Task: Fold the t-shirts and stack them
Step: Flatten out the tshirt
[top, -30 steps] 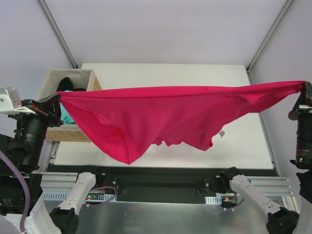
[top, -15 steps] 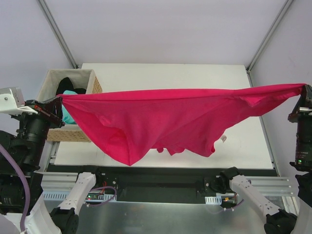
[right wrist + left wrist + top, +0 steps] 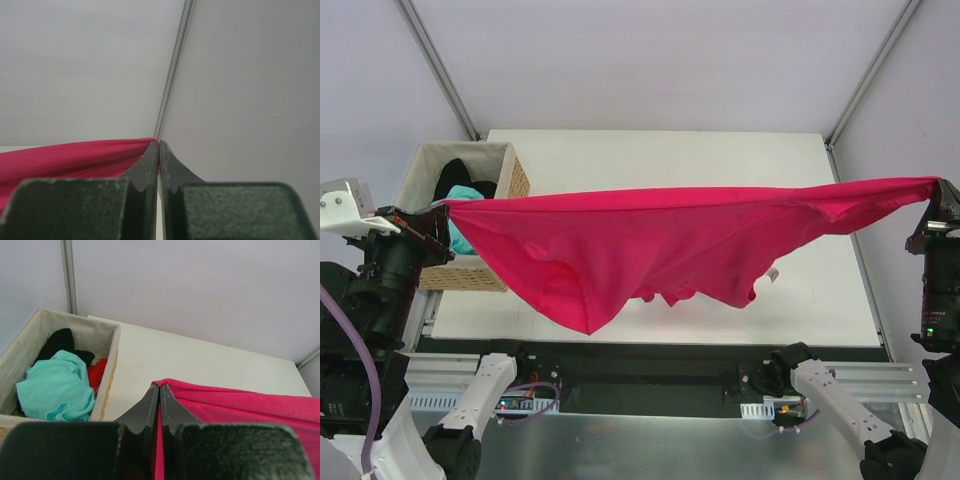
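So the crimson t-shirt (image 3: pixel 650 240) is strung left-to-right across the middle of the frame, sagging above the table (image 3: pixel 660 155), with the left gripper (image 3: pixel 440 210) pinched onto its left end and the right gripper (image 3: pixel 937 192) clamped on the right end.

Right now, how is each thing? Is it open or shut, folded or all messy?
crimson t-shirt: unfolded, stretched in the air between both grippers, middle sagging.
left gripper: shut on one end of the crimson t-shirt.
right gripper: shut on the other end.
mint-green t-shirt: crumpled in the basket.
black t-shirt: crumpled in the basket, partly under the mint-green one.
basket: upright, open on top, clothes inside.
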